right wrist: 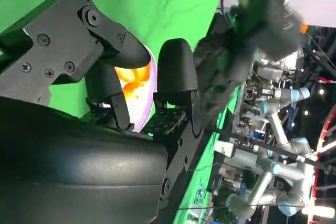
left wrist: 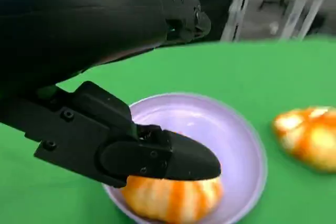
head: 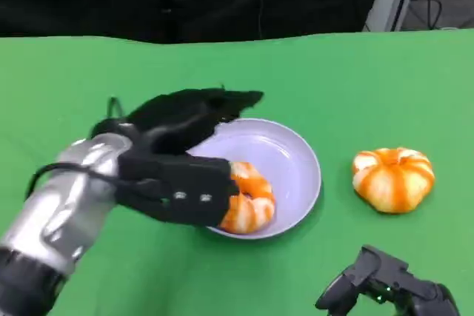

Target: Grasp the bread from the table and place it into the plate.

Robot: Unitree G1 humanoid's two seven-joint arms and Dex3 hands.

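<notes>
Head view first: we see our left hand [head: 181, 183], matte black and blocky, reaching over the near rim of the plate [head: 296, 160]. Its fingers are spread wide above a bread [head: 248, 199], a round, ribbed loaf glazed orange with pale cream stripes, shaped rather like a small pumpkin. The loaf sits inside the plate at its near edge, free of our grasp. The plate is smooth, shallow and pale lilac, with a low curved rim, and it lies on the flat green table [head: 370, 79], which looks like matte cloth.

A second bread [head: 393, 179] of the same ribbed form lies on the table to the right of the plate, apart from it.

From the left wrist we see one hard black finger [left wrist: 173, 156] held above the bread [left wrist: 170, 198], with the plate [left wrist: 247, 145] beneath and the second bread [left wrist: 310, 135] blurred beyond.

Our right hand [head: 389, 283] hovers near the table's front edge. In the right wrist view its fingers [right wrist: 176, 72] stand apart and hold nothing, screws showing on the angular black shell.
</notes>
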